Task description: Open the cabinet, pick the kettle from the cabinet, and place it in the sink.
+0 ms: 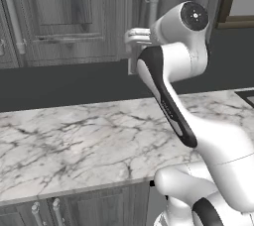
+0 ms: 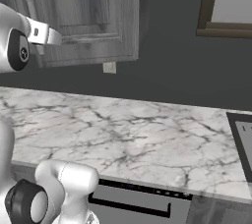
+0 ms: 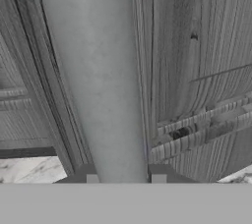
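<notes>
Up at the cabinet [image 1: 74, 17] door, above the marble worktop [image 1: 74, 136]: fingers [image 3: 91, 175] closed narrowly around the vertical bar handle [image 3: 101, 80]. Step 1, opening. Next, probably a steady outward pull. Kettle presumably behind the door.

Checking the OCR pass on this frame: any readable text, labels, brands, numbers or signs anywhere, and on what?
None: no readable text in any view.
cabinet doors: wood grain only.
bar handle: plain metal, the gripper closed around it, one of the fingers on each side.
marble counter: veining, no lettering.
wall plate under the cabinet: blank.
Arm joint cap: small pale dots, not characters.
</notes>
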Motion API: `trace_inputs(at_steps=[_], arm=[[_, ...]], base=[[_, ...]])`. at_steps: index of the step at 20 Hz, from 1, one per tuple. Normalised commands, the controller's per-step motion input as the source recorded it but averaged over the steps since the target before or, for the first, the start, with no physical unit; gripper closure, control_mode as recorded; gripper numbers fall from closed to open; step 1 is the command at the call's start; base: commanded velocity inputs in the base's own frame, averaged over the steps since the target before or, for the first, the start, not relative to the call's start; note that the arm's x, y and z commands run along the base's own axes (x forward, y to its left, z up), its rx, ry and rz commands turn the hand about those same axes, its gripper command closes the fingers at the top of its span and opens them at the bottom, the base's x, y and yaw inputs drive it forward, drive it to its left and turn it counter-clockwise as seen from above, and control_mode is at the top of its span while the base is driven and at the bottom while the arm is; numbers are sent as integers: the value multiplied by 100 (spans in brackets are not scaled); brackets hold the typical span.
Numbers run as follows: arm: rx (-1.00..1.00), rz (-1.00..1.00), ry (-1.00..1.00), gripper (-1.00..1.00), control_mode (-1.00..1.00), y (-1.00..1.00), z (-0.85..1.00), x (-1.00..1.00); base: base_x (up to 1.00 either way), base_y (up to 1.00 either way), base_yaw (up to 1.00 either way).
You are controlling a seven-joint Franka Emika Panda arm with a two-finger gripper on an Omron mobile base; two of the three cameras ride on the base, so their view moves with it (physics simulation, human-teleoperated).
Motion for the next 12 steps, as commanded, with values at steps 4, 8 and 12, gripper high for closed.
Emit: trace_inputs(at_steps=[4, 8, 12], arm=[[1, 0, 0, 100, -100, -17, 11, -50], [2, 0, 0, 100, -100, -25, 12, -54], [4, 3, 0, 100, -100, -28, 10, -50]], base=[[0, 0, 0], [0, 0, 0], [0, 0, 0]])
